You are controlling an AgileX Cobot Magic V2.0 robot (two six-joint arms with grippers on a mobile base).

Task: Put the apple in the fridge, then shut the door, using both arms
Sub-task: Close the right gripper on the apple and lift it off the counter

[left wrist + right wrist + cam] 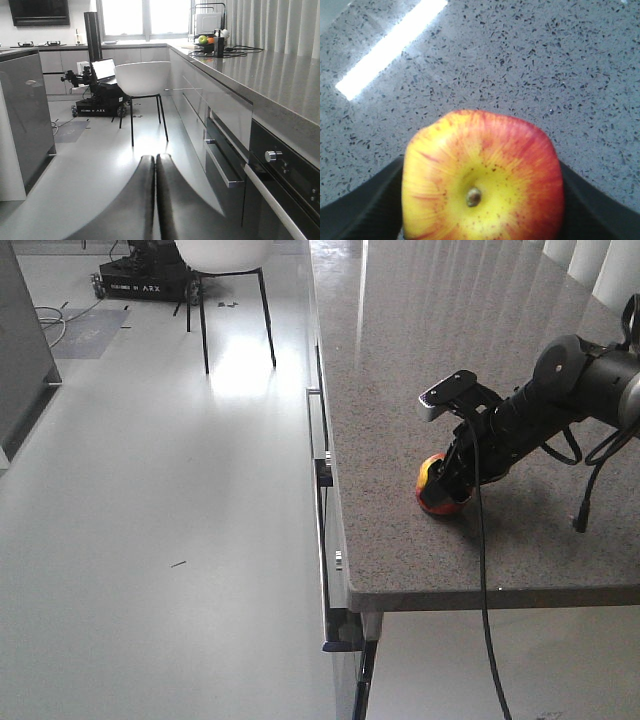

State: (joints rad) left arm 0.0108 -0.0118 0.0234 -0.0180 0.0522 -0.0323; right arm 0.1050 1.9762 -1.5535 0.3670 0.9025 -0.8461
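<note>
Gripping the apple (pixel 482 175) from both sides, the right gripper (pixel 447 490) sets its black fingers (pixel 360 212) against the fruit's flanks, so the pincer is narrowed onto the apple. The wrist view looks at the apple's stem dimple, yellow at the centre and streaked red toward the edges. In the front view the apple sits low on the speckled grey counter (pixel 480 360), near its front edge and toward the corner; whether it rests on the stone or is raised just off it cannot be told. The right arm (pixel 560 390) reaches in from the right, angled down to the fruit, with a cable (pixel 484 570) hanging past the counter edge.

The left gripper (pixel 155 200) is pressed together, its two fingers touching along their length with nothing between them. It points along the pale floor (pixel 100 165) toward a white chair (pixel 142 77), with a row of drawer fronts (pixel 220 125) at its right.
</note>
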